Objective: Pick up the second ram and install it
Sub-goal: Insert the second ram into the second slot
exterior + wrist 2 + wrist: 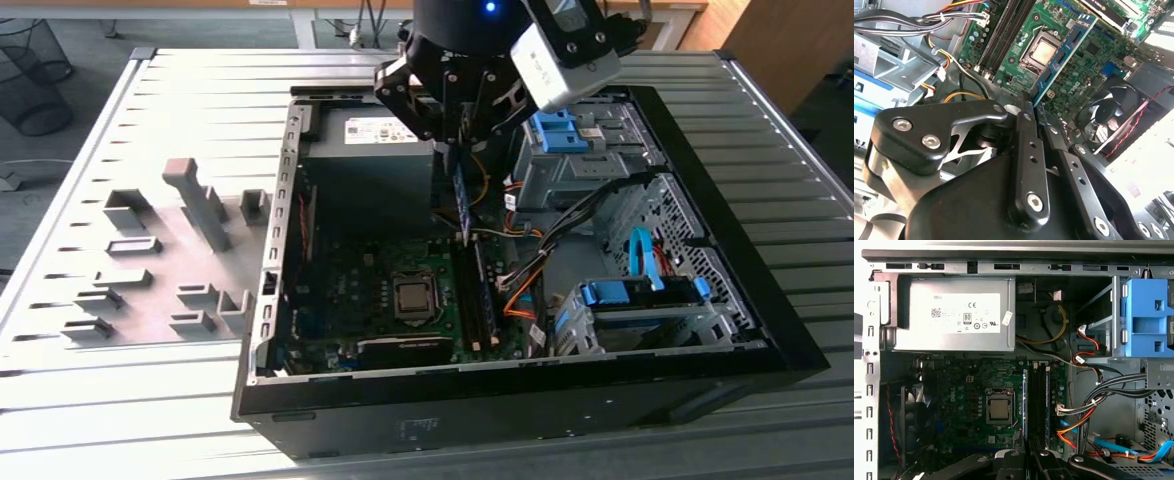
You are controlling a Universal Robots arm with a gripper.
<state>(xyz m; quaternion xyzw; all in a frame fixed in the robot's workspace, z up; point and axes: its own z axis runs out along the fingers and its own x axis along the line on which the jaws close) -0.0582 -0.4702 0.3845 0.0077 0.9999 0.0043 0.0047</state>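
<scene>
Clearly the second ram is clamped edge-on between the closed fingers of the end effector, a blue-green stick with black chips reaching away from the fingertips over the motherboard. In the exterior view it hangs almost upright below the end effector, its lower end just above the long black memory slots, which lie beside the processor socket. The arm comes steeply down from above into the open computer case (its upper links are cut off by the frame). Whether the stick's lower edge touches a slot is hard to make out. Near it on the exterior view's right run orange and black cables, then drive cages; grey holder blocks stand on the tabletop well apart.
</scene>
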